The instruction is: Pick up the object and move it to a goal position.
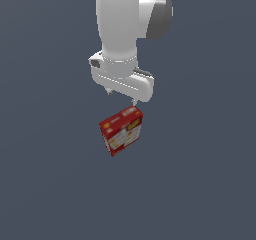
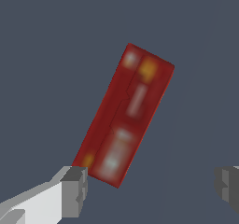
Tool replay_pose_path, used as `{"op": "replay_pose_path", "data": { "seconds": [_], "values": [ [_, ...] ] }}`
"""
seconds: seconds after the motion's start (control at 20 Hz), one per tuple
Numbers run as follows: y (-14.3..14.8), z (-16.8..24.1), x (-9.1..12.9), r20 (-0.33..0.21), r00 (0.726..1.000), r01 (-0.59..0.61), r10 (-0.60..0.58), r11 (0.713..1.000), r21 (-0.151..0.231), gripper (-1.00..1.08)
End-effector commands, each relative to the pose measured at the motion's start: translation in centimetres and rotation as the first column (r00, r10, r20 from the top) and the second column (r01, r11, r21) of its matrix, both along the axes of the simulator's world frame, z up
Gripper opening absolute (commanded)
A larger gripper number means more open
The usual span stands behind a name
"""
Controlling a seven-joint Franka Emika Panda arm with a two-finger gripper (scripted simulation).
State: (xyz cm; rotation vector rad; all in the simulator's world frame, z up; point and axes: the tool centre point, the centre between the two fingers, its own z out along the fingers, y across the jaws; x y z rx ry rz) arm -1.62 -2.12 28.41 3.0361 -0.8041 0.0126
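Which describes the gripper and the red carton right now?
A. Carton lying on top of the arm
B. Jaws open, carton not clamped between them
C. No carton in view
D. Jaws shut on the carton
B: in the wrist view the gripper fingers stand wide apart, with the red carton not clamped between them.

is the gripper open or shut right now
Open. In the wrist view the gripper has its two fingers spread wide, and the red carton lies beyond them, not between them.
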Motion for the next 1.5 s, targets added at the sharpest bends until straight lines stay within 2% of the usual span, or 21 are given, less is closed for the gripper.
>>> {"op": "replay_pose_path", "data": {
  "seconds": [0.0, 0.35, 0.7, 1.05, 1.45],
  "values": [
    [-0.1, -0.6, 0.6, -0.001, 0.998, 0.069, -0.069, 0.998, 0.001, 1.00],
    [-0.3, -2.4, 2.1, -0.004, 0.969, 0.247, -0.247, 0.969, 0.003, 1.00],
    [-0.4, -3.6, 3.1, -0.007, 0.932, 0.363, -0.362, 0.932, 0.003, 1.00],
    [-0.5, -4.2, 3.5, -0.007, 0.911, 0.412, -0.412, 0.911, 0.003, 1.00],
    [-0.5, -5.0, 3.5, -0.008, 0.912, 0.411, -0.411, 0.912, 0.003, 1.00]
  ]
}}
